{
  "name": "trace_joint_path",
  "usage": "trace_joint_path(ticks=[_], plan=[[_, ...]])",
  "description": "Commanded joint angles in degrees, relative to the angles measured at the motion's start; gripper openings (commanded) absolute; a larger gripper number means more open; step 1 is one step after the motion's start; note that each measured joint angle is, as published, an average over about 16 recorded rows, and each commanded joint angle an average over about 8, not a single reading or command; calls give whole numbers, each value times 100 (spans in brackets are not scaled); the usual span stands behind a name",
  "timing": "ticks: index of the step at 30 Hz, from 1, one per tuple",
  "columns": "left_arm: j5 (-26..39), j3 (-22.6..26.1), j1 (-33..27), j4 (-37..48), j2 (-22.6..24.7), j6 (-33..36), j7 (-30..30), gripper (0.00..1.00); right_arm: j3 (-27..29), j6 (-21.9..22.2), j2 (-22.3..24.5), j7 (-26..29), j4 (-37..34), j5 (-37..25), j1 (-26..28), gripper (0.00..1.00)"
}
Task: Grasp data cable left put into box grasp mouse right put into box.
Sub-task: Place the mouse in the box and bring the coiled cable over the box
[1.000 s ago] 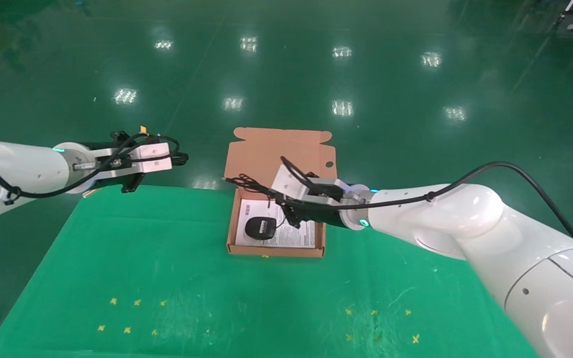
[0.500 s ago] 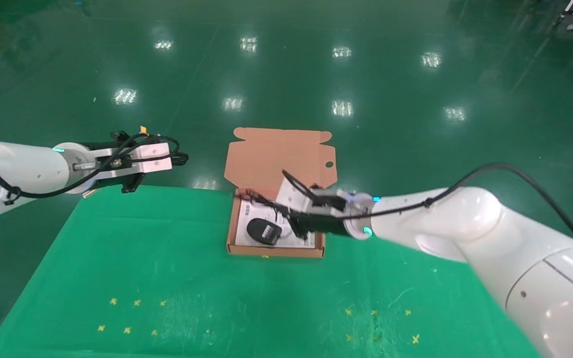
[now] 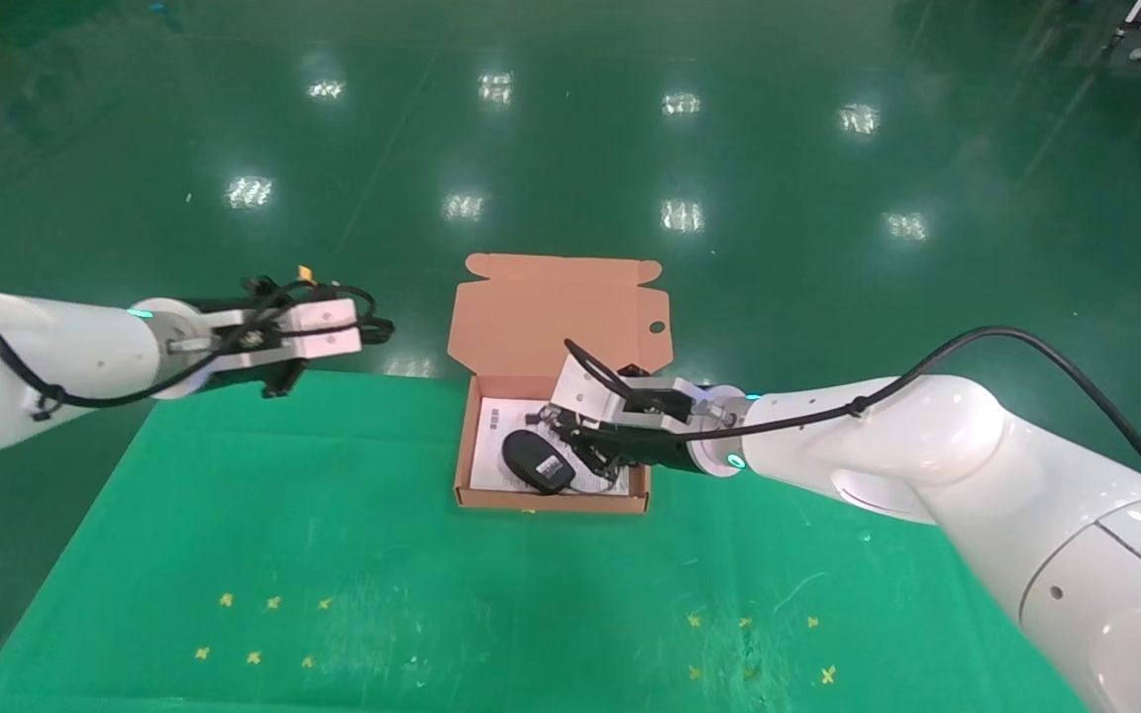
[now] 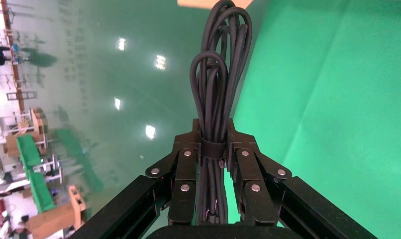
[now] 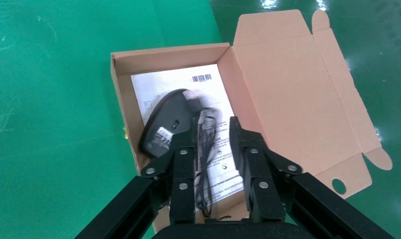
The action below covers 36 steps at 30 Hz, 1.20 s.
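The salmon-orange box (image 3: pixel 551 502) stands open at the table's far middle, its flap lid (image 3: pixel 556 317) folded back behind it. The black mouse (image 3: pixel 538 460) lies inside on the white printed sheet (image 3: pixel 491 465). My right gripper (image 3: pixel 575 436) hangs low over the box's right half, jaws open. In the right wrist view the mouse (image 5: pixel 166 124) lies beside my right gripper (image 5: pixel 212 124), and its thin cord (image 5: pixel 206 149) runs loose between the fingers. My left gripper (image 3: pixel 351 327) is shut on the data cable (image 3: pixel 377 327), held in the air over the table's far left edge. The looped bundle (image 4: pixel 219 59) sticks out past my left gripper (image 4: pixel 213 130).
The green cloth table (image 3: pixel 333 555) carries small yellow cross marks at the front left (image 3: pixel 254 624) and front right (image 3: pixel 749 644). Beyond the far edge is glossy green floor (image 3: pixel 570 149). The box lid has a small round hole (image 3: pixel 657 327).
My right gripper has come down a little over the box. The mouse now lies on the sheet, turned a little. My left arm has shifted slightly right and down with the cable.
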Motion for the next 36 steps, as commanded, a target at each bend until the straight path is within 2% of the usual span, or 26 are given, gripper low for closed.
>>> trace_joint_path(ticks=[1,10,15,19,29,36], plan=[[-71,14,38,6,47,8,21,0,-10,46,32,21,61,-7,10,100],[180,177,440,614,759,-993,124,0,8,267,925,81,861,-120,235,100],[119,293,516,1263,1271,-1627,358,0,-123,386,1670,398,1708,-305,334,100],[-173,483,536,1672,1533,-2045,609,0,-301,490,2320,815,2522,-504,390,100],[-1282,1579,582,1798,1654,-2728,1078,0,-808,800,3638,2021,4259,-1200,649,100],[-1879,2367,525,1792,1671,-3093,1143,0,-1128,592,4156,2785,4886,-1889,1078,100]])
